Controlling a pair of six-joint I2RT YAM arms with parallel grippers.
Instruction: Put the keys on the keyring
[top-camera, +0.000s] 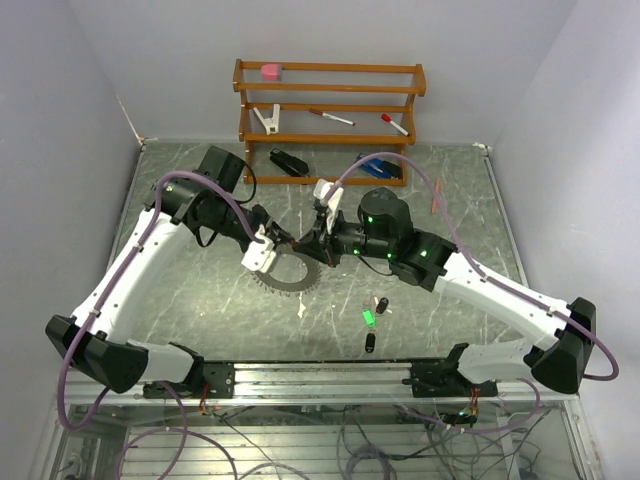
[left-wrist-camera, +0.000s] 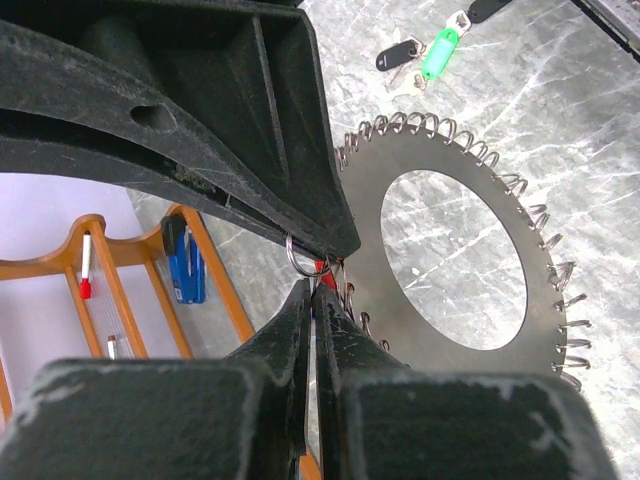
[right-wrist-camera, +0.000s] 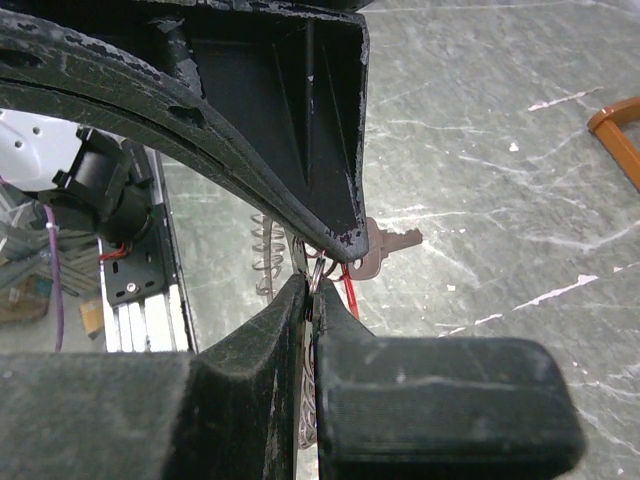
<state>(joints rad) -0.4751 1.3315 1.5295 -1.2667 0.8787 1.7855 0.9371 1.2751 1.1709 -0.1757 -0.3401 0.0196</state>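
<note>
At the left gripper (left-wrist-camera: 320, 278): pressed shut at the toothed rim of the keyring (left-wrist-camera: 440, 150), pinching a small wire loop beside it, with a fleck of red right at the tips (too cramped to sort out which loop belongs to what). At the right gripper (right-wrist-camera: 315, 282): likewise pinched together, clamping the rim of the keyring, with a key's metal blade poking out past the upper finger and a red sliver just below.

From above: both set over the far half of the keyring, close together at its far edge, nearly touching. The keyring is held up well clear of the tabletop (top-camera: 200, 300).

Further out, toward the near edge and to the right, well clear of the keyring: a green key (top-camera: 368, 318), a black key (top-camera: 381, 304) just beside it, another black key (top-camera: 369, 343) closer to the rail (top-camera: 320, 378).

Underneath: dark grey-green stone-look tabletop, streaked with white veins, dotted with a few pale scraps. Along the near edge: the metal rail carrying both arm bases, with purple cables (top-camera: 66, 390) looping off.

At the far edge: a wooden rack (top-camera: 330, 100), holding a pink block (top-camera: 271, 71) on top, a white clip (top-camera: 268, 118) and two red-capped markers (top-camera: 330, 117) in the middle, a black stapler (top-camera: 290, 162) and something blue (top-camera: 375, 165) at the bottom.

All around: plain pale walls (top-camera: 560, 80), closing in on three sides.
</note>
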